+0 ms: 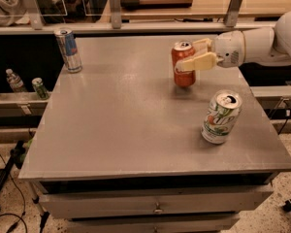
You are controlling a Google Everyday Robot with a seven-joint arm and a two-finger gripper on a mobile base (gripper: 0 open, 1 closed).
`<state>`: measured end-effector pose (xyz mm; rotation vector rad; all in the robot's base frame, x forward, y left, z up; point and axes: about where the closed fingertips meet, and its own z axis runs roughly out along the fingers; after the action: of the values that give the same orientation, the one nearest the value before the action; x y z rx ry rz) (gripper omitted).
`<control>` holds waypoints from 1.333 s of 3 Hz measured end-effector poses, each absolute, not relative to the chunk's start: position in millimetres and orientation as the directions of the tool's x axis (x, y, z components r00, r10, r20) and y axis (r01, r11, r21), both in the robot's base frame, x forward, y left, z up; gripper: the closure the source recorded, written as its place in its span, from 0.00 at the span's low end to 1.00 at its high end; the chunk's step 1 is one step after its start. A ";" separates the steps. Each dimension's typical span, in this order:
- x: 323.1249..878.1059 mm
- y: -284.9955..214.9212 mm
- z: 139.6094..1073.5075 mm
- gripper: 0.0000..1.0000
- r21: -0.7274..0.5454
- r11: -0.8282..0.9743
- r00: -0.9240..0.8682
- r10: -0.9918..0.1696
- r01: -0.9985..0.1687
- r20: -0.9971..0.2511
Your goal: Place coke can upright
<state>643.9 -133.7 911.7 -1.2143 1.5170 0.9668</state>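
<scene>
Clamped around the upright coke can (183,74) with the gripper (188,57), far right on the grey table (121,125). Near right, a white-and-green can (221,116). Far left, a slim blue-and-silver can (68,50).

No legible text on the coke can (184,76) in the tool (188,57).

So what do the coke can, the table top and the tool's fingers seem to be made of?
The coke can looks like thin metal, likely aluminium: glossy orange-red print, silver top. The table top is matte grey, perhaps laminate or painted board; reflections are dull. The tool, clamped on the coke can at the far right, has fingers of smooth cream plastic, seemingly.
</scene>
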 end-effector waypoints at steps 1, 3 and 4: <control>644.6 -130.0 912.8 0.83 0.018 0.205 -0.062 -0.209 -0.979 -0.976; 642.7 -122.2 910.0 0.38 0.019 0.199 -0.053 -0.169 -0.980 -0.984; 640.7 -118.8 906.7 0.14 0.021 0.192 -0.053 -0.163 -0.981 -0.985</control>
<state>640.7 -118.8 906.7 -1.1668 1.4433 1.0088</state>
